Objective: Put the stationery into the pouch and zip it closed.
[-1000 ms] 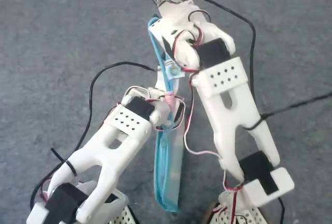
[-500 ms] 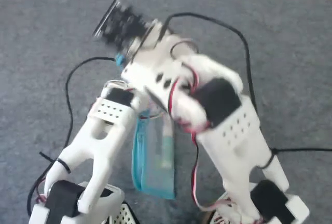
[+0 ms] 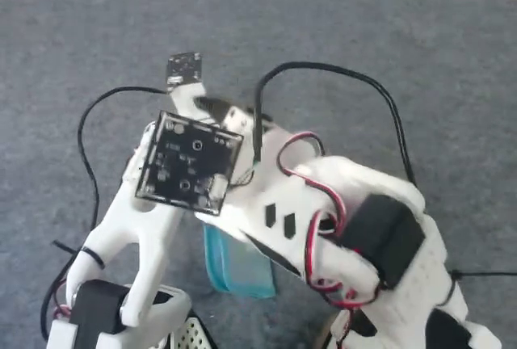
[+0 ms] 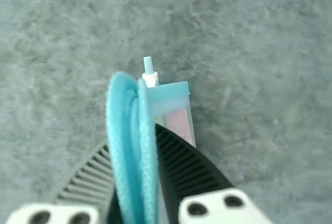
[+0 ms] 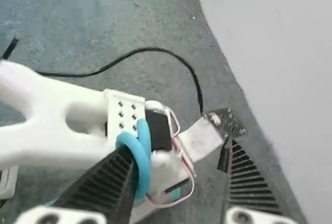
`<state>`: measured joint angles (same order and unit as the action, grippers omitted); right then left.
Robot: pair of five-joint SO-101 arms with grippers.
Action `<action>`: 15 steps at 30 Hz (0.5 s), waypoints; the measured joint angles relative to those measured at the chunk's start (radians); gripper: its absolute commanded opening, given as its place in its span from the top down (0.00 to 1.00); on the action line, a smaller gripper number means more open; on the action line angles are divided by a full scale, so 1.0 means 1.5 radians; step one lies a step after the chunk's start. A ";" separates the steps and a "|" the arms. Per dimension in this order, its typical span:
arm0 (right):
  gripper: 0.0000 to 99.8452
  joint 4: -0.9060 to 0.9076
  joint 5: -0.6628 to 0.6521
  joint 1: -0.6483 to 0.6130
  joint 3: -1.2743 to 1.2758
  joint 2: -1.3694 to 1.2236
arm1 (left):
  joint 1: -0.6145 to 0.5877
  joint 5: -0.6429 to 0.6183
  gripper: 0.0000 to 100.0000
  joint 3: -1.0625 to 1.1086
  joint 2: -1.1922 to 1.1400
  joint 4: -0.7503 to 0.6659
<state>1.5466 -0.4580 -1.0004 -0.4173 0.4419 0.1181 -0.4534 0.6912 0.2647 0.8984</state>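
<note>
— Where is the pouch?
— The teal pouch (image 3: 239,272) shows at the lower centre of the high view, its lower end poking out from under the two arms. Its folded edge sits pinched between the ribbed fingers of the left gripper (image 4: 134,143), and the white and light-blue end of a pen-like item sticks out just past it.
— And the right gripper?
— The right gripper (image 5: 176,154) stands wide with nothing clamped. A teal loop (image 5: 141,162) lies against one of its fingers, just beside the left arm's wrist.
— What differs from a second ago?
— Then the pouch hung long down the middle of the frame, and the right arm (image 3: 363,236) reached to the top centre. Now that arm has swung down and to the left. Its camera board (image 3: 187,163) covers the centre, hiding most of the pouch. The left arm (image 3: 133,228) sits further left over the grey carpet (image 3: 420,58).
</note>
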 measured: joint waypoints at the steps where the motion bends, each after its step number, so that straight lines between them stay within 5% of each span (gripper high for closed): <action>1: 0.78 0.028 0.004 0.000 0.000 -0.002 | -0.007 0.000 0.99 -0.002 0.000 0.001; 10: 0.78 0.137 0.040 0.053 -0.010 -0.148 | -0.026 -0.004 0.99 -0.003 0.000 0.001; 15: 0.78 0.137 0.053 -0.017 0.010 -0.149 | -0.073 -0.025 0.99 -0.003 0.000 -0.005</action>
<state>1.7522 -0.3782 -1.0265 -0.4020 0.2179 0.0092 -0.4902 0.6866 0.2647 0.8907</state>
